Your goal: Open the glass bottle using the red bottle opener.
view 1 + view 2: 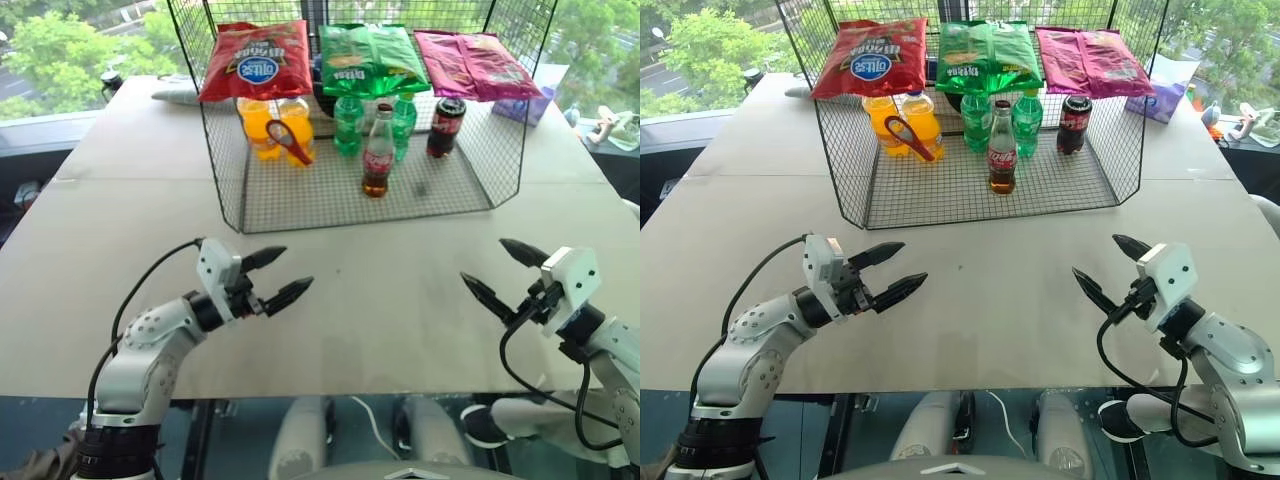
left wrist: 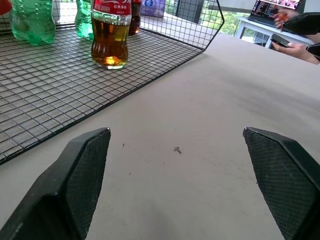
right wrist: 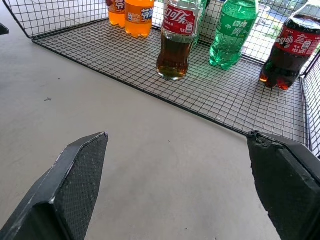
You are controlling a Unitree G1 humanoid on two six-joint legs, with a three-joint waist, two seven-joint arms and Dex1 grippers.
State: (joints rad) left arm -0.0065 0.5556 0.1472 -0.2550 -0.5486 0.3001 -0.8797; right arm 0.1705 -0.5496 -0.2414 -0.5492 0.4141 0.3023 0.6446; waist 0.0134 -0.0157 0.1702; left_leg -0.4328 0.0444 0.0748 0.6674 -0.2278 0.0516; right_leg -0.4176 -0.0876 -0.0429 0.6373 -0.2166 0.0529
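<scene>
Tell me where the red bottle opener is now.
In the left eye view, the red bottle opener leans against the orange bottles, left of the glass bottle.

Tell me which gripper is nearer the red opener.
Left. The left gripper sits on the opener's side, almost straight in front of it; the right gripper is far across the table, beyond the glass bottle.

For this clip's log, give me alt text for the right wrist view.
Open right gripper hovers over the bare grey table, aimed at a wire rack holding the glass bottle, flanked by orange, green and dark cola bottles.
</scene>
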